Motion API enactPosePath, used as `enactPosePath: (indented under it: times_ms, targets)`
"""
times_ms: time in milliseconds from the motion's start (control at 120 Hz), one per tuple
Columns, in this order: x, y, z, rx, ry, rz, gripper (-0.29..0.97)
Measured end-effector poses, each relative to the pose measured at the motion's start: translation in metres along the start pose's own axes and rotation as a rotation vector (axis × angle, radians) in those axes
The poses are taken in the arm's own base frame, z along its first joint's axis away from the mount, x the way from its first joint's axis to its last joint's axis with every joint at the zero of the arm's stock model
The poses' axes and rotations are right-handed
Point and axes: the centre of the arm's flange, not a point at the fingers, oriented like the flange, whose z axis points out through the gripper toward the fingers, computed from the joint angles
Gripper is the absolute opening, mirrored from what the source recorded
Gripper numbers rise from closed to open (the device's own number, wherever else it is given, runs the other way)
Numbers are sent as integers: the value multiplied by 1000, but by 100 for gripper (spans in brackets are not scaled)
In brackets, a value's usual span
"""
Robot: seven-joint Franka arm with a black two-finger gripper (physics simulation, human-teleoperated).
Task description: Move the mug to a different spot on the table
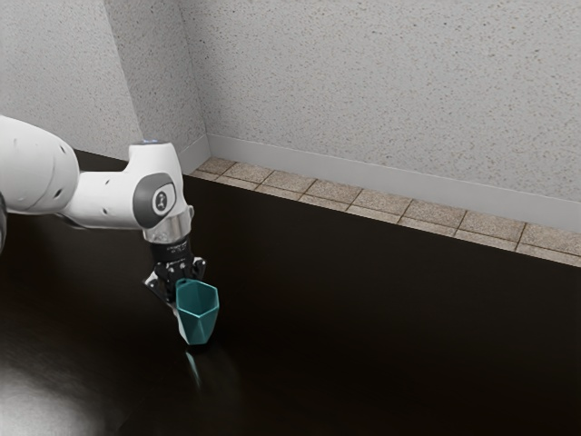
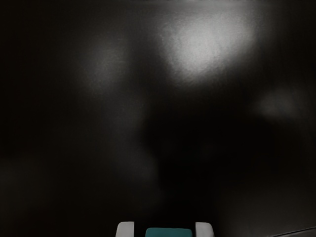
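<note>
one teal mug (image 1: 198, 313), tilted, its rim clamped in the gripper (image 1: 175, 291), hanging just over the dark surface (image 1: 381, 345) toward the exterior view's left. status: pickup looks done; the carry to a new spot and the set-down remain.

Glossy, near-black surface (image 1: 381, 354), smooth, with soft pale reflections. Smooth teal mug (image 1: 200, 318), faceted, plastic-looking, faint sheen. Glossy white arm (image 1: 91, 191) shell, plastic-looking. Rough, speckled matt wall (image 1: 381, 82); matt, stony floor tiles (image 1: 363, 195).
</note>
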Motion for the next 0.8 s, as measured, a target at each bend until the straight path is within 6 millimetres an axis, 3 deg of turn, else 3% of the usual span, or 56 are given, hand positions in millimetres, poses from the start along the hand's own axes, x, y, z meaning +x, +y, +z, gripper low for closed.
enactPosePath:
  times_ms: [50,142,242,492,625,800]
  targets:
    - [1,0,0,-1,1,1,-10]
    - [2,1,-1,-10,5,6,8]
    - [3,2,-2,-19,6,12,18]
    - [2,1,-10,-40,9,29,29]
    - [-4,-7,-44,-94,3,50,32]
    - [-19,-51,-138,-163,32,139,39]
